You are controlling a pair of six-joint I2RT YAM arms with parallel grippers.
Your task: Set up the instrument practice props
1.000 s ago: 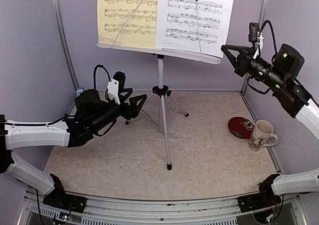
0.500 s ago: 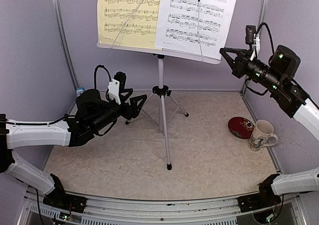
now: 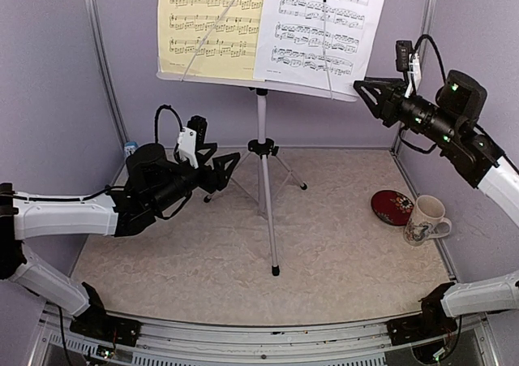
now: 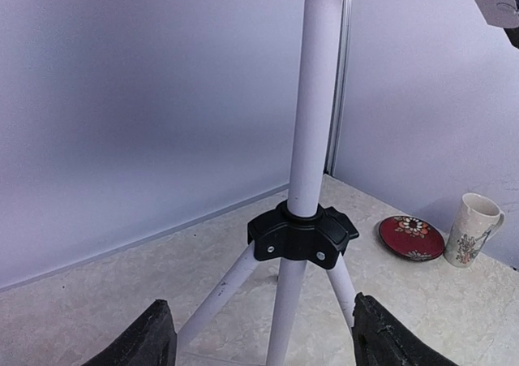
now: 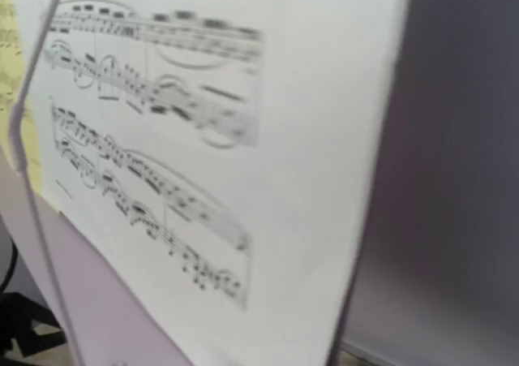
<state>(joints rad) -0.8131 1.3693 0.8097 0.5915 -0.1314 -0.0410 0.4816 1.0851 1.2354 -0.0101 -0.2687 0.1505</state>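
Observation:
The silver tripod music stand stands mid-table, its white desk at the top. On the desk rest a yellow sheet and a white sheet. My left gripper hangs open just left of the black leg hub, holding nothing. My right gripper is at the desk's lower right corner. Its wrist view shows mostly the white sheet close up and no fingers. The small blue metronome peeks out behind my left arm by the back left wall.
A dark red disc and a white patterned mug sit near the right wall, and both show in the left wrist view too, disc and mug. Purple walls and metal corner posts enclose the table.
My right gripper has moved a little left toward the desk's corner. The white sheet has shifted slightly. The left arm has barely moved.

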